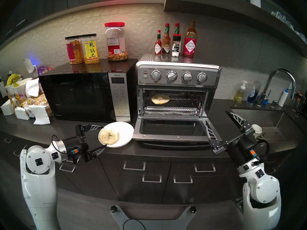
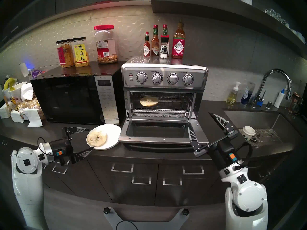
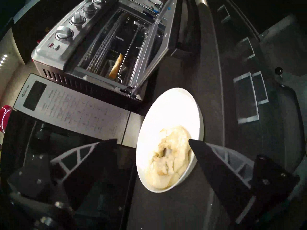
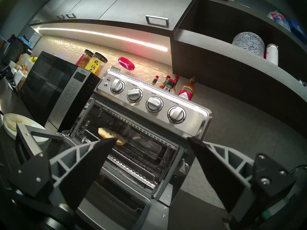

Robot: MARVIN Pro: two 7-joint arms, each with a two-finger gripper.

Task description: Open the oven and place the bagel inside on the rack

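Head view, ovens: one boxy stainless-steel toaster oven (image 1: 177, 98) at frame centre, glass door (image 1: 169, 130) dropped flat open
Knobs: four round ones across its top panel
Bagel halves: two pale ring halves, cut faces up
Half one (image 1: 160, 99): lies on the dark wire rack (image 1: 182, 101) inside, left part
Half two (image 1: 108, 136): lies on one round white plate (image 1: 123, 133), left of the open door, on the dark surface (image 1: 149, 151)
Microwaves: one black microwave (image 1: 79, 95), left of the oven
Sauce bottles: four, three with red caps, on the oven's top
Left gripper (image 1: 103, 135): lower left, fingers spread apart either side of the plate's left edge, holding nothing
Right gripper (image 1: 217, 125): lower right, fingers wide apart, empty, beside the door's right corner
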